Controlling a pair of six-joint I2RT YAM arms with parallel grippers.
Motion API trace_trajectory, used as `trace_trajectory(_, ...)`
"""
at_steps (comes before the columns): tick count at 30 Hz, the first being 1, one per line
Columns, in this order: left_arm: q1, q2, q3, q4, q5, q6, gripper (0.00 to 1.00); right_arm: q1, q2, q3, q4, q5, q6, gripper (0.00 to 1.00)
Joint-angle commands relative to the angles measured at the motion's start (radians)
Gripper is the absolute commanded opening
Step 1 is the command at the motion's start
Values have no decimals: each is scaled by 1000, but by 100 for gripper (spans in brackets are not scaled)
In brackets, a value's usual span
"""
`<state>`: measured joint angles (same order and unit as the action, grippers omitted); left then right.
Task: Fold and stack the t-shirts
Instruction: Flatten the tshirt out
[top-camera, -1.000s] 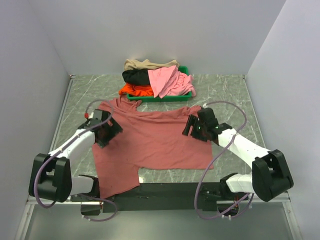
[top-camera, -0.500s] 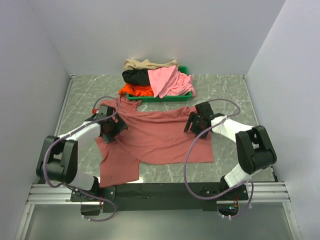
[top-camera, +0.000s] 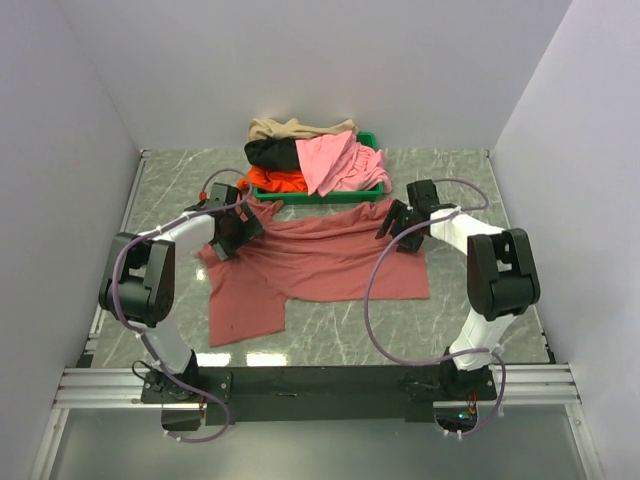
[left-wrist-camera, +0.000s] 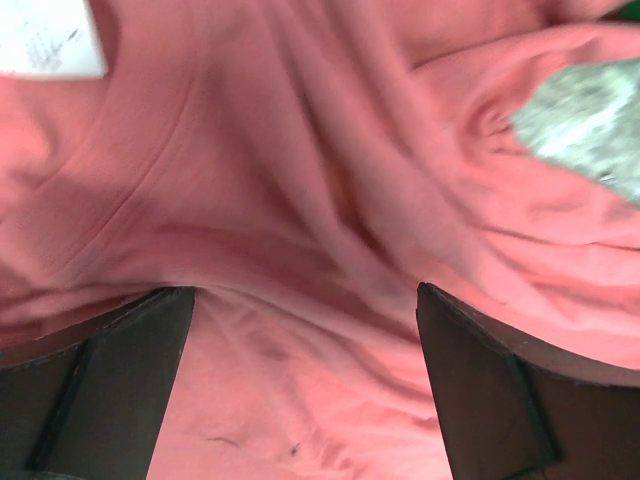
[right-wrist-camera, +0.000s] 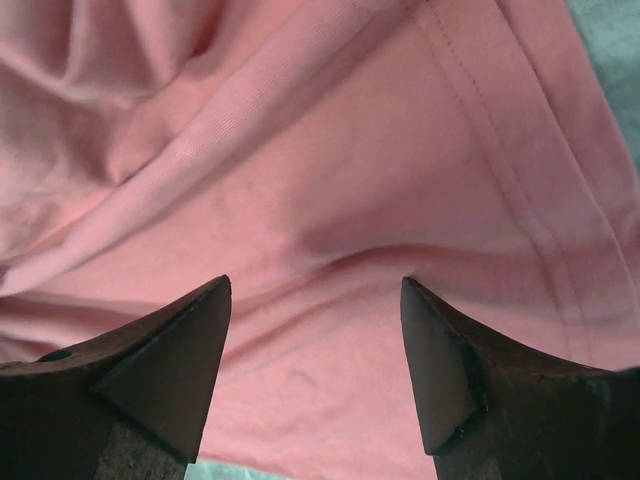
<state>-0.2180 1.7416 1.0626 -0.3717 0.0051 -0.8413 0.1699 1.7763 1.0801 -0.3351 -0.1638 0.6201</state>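
Note:
A dusty brick-red t-shirt (top-camera: 320, 268) lies spread and wrinkled on the marble table, its collar toward the left. My left gripper (top-camera: 232, 228) rests on its left shoulder, jaws wide apart with cloth lying flat between the fingers (left-wrist-camera: 110, 390); a white neck label (left-wrist-camera: 48, 36) shows nearby. On the shirt's right upper edge sits my right gripper (top-camera: 400, 225), also open (right-wrist-camera: 315, 282), a stitched hem (right-wrist-camera: 500, 130) just ahead of it. Tan (top-camera: 288, 128), black (top-camera: 268, 152), light pink (top-camera: 335, 160) and orange-red (top-camera: 272, 180) t-shirts are heaped at the back.
The heap sits in and over a shallow green tray (top-camera: 320, 197) against the back wall, just beyond the shirt's far edge. White walls close in the left, right and back. Both arms stretch far out from their bases at the near rail (top-camera: 320, 385).
Both arms have reached farther toward the tray, and the brick-red shirt has slid that way with them, wrinkling along its top. The right jaws have narrowed a little.

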Motion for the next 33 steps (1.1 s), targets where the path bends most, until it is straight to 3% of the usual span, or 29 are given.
trace_trajectory(1, -12, -72, 13, -122, -59, 19, 99, 3, -124, -2, 10, 4, -3, 75)
trace_trajectory(3, -17, -146, -18, -154, -89, -31, 99, 6, -196, -46, 15, 6, 4, 75)
trace_trajectory(6, -21, -394, -133, -219, -126, -118, 99, 8, -398, -120, 10, 26, 0, 76)
trace_trajectory(9, -26, -564, -219, -376, -151, -186, 99, 5, -565, -204, 1, 82, 7, 77)
trace_trajectory(15, -41, -755, -335, -691, -148, -316, 99, -4, -828, -393, 39, 161, 73, 81)
trace_trajectory(18, -47, -832, -429, -682, -84, -353, 99, -12, -880, -437, 53, 182, 86, 83)
trace_trajectory(26, -161, -872, -576, -613, 1, -478, 81, -38, -839, -440, 51, 167, 69, 84)
trace_trajectory(32, -188, -726, -573, -552, -66, -484, 73, -49, -821, -448, 56, 133, 58, 84)
trace_trajectory(33, -188, -675, -567, -547, -73, -476, 66, -56, -824, -448, 54, 135, 55, 84)
